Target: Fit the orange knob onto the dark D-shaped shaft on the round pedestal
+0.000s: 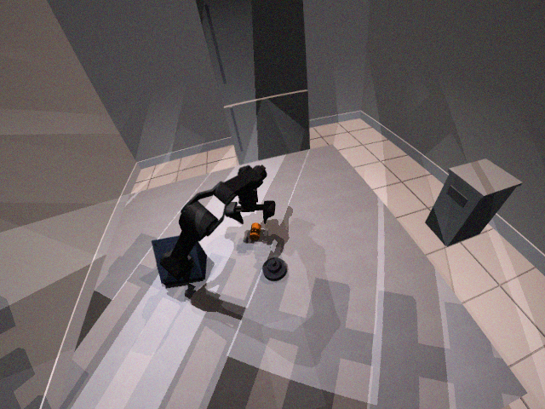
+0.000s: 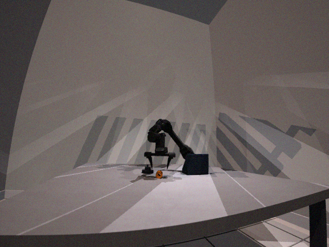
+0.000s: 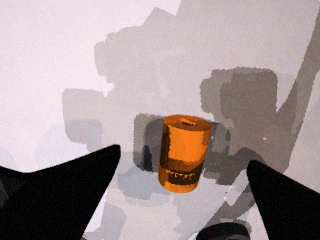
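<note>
The orange knob (image 1: 255,231) (image 2: 159,174) (image 3: 184,147) lies on its side on the table, with its hole end facing the exterior camera. My gripper (image 1: 254,221) (image 2: 159,168) (image 3: 185,159) is wide open and points down above the knob. In the wrist view the knob shows between the two fingertips, which touch nothing. The dark round pedestal (image 1: 275,275) (image 2: 147,172) stands apart from the knob, its short shaft (image 1: 274,262) (image 2: 147,166) upright and bare. A dark rounded edge at the bottom of the wrist view looks like the pedestal (image 3: 223,233). The shaft's flat side cannot be made out.
The arm's dark blue base block (image 1: 197,264) (image 2: 198,164) stands on the table (image 1: 352,246) (image 2: 185,212). Broken shadows of the arm lie around the knob. A grey cabinet (image 1: 473,211) stands on the tiled floor beyond the table.
</note>
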